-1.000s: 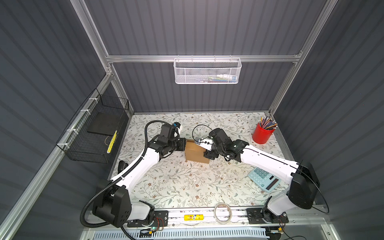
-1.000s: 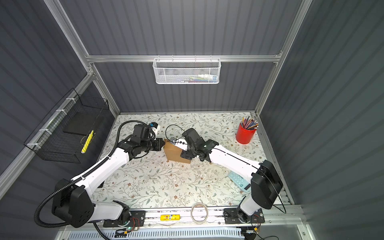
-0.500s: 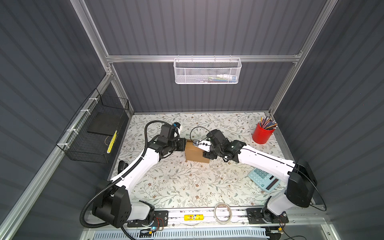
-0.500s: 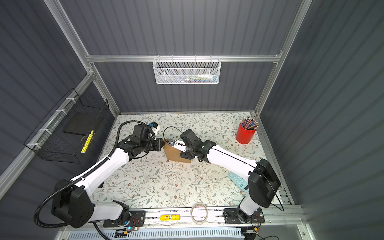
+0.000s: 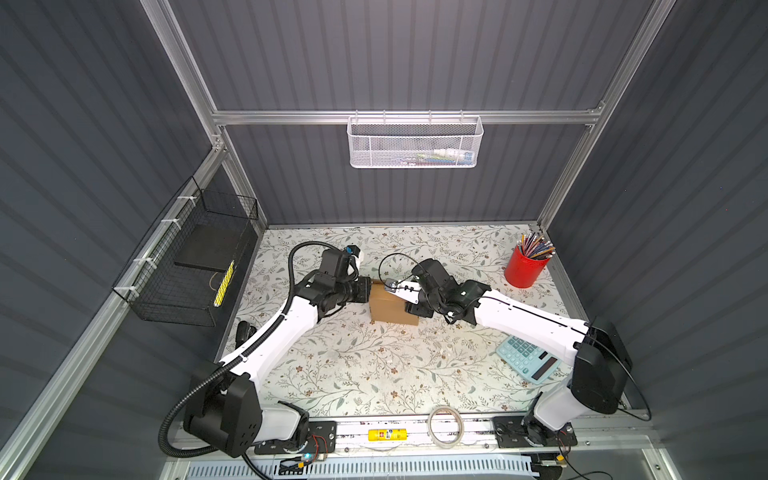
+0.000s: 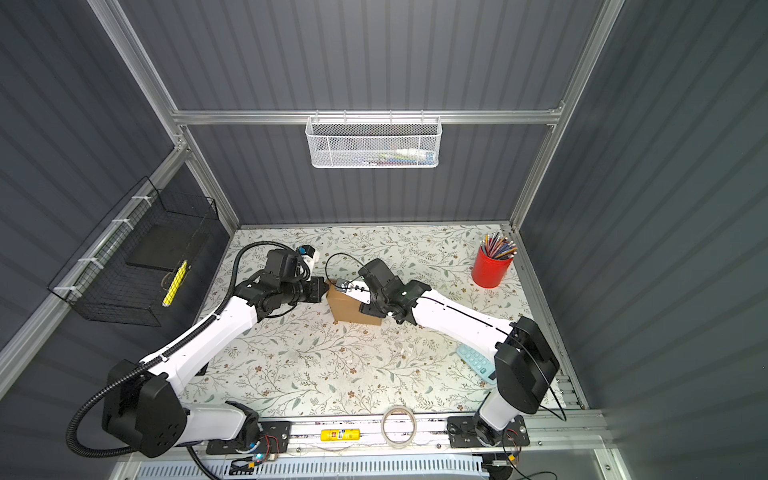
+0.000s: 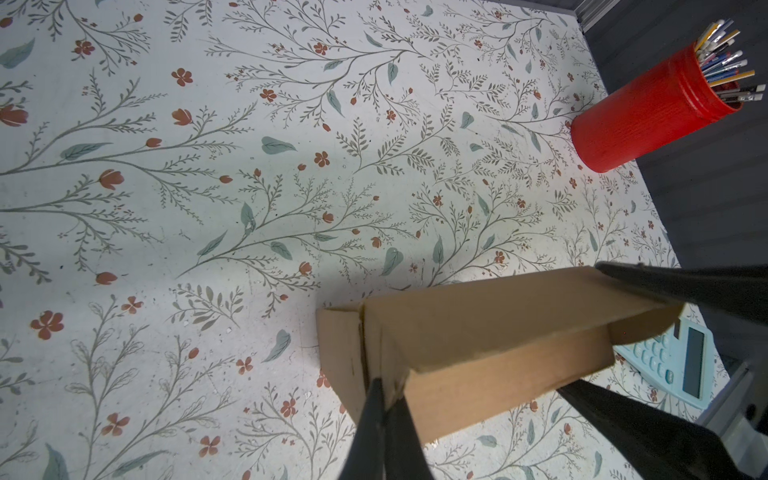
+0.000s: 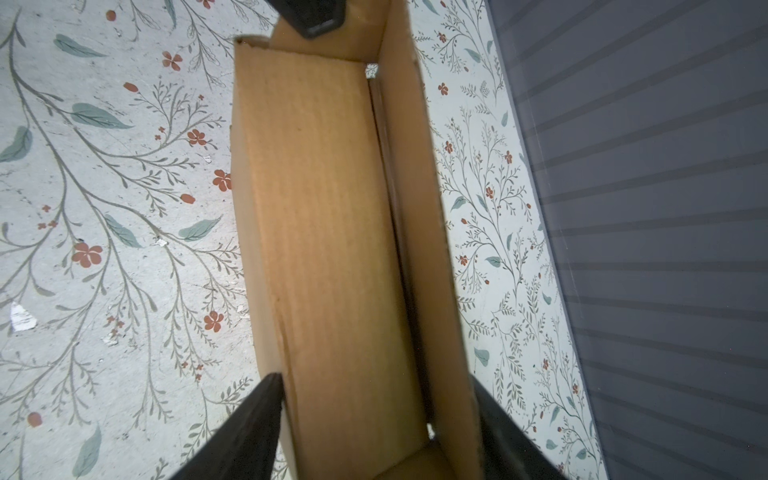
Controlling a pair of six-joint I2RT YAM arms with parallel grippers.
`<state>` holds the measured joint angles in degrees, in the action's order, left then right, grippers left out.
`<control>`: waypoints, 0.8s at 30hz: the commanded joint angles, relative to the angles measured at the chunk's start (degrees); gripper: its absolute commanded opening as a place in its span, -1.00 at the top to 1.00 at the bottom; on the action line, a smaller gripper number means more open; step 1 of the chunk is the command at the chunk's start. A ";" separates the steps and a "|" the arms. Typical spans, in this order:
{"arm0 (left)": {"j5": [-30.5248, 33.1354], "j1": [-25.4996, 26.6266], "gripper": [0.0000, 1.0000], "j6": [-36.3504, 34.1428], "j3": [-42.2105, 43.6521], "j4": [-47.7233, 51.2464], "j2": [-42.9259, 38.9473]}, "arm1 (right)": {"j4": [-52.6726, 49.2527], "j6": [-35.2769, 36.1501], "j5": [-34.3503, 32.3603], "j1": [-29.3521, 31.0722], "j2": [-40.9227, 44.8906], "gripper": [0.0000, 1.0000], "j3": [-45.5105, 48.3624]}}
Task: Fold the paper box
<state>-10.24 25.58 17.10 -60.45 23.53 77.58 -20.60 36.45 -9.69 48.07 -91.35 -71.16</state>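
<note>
The paper box (image 5: 390, 309) (image 6: 351, 309) is plain brown cardboard, held up as an open narrow trough above the flowered table. My left gripper (image 5: 368, 289) (image 6: 322, 289) is at its left end. In the left wrist view the left gripper (image 7: 388, 388) is shut, pinching a corner wall of the box (image 7: 478, 332). My right gripper (image 5: 411, 307) (image 6: 365, 309) is at the right end. In the right wrist view the right gripper (image 8: 376, 386) straddles the box (image 8: 324, 208), with one finger pressed on each outer side wall. The box interior holds nothing.
A red cup of pencils (image 5: 524, 270) stands at the back right. A light blue calculator (image 5: 528, 359) lies under the right arm. A tape roll (image 5: 445, 420) rests on the front rail. A black wire basket (image 5: 195, 266) hangs on the left wall.
The right gripper's jaws have narrowed onto the box's two side walls, and that arm has edged left. The left gripper stays shut at the left end.
</note>
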 commanded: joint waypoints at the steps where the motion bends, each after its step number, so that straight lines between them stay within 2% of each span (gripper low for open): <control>1: 0.13 0.61 0.85 -0.38 0.56 4.64 -1.09 | 0.56 -0.67 -0.44 0.27 -0.93 -0.30 -1.36; 20: 5.42 0.13 0.54 0.11 -0.30 7.01 -6.62 | 0.64 -0.67 0.14 0.62 -2.16 -0.24 -1.92; 24: 5.13 -1.47 0.30 0.97 -0.06 6.71 -8.17 | 0.74 -0.67 0.27 0.62 -2.07 -0.23 -1.70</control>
<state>-5.72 25.17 17.45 -60.25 28.95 70.87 -19.99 36.21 -9.65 48.34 -92.44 -72.12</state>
